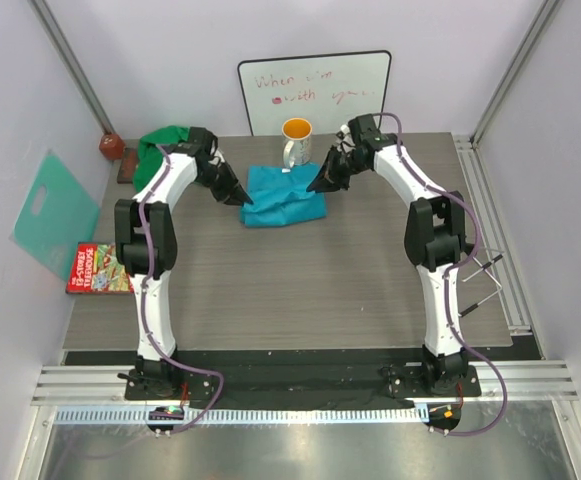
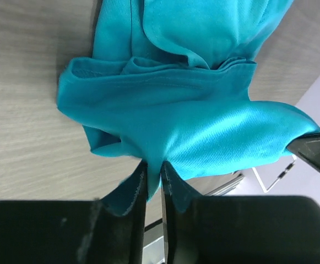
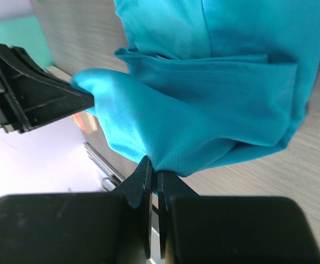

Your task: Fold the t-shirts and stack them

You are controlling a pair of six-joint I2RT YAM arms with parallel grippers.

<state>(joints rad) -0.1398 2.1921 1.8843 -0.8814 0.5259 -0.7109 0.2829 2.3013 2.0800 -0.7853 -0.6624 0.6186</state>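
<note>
- Your left gripper [image 2: 154,168] is clamped on the left edge of the turquoise t-shirt [image 1: 285,195].
- It lies partly folded near the worktop's [image 1: 300,290] far edge, long axis left-right, between both grippers.
- Right gripper [image 3: 153,165] pinches its right edge.
- Two t-shirts: the green t-shirt [image 1: 160,148] sits at the far-left corner, nearer your left arm.

**Two matching arms: white shells, black joints, purple cabling.**
The left arm [image 1: 155,235] and right arm [image 1: 435,240] are of identical build, with smooth white curved link covers between blocky black joint housings. The left base [image 1: 153,378] and right base [image 1: 440,378], at the bottom of the frame, are black. One purple cable [image 1: 142,300] runs along each arm from base to wrist. The left gripper [image 1: 245,203] and right gripper [image 1: 315,186] are black all over. In the wrist views, broad matte-black bodies taper to thin wedge-shaped fingers [image 2: 133,192].
</note>
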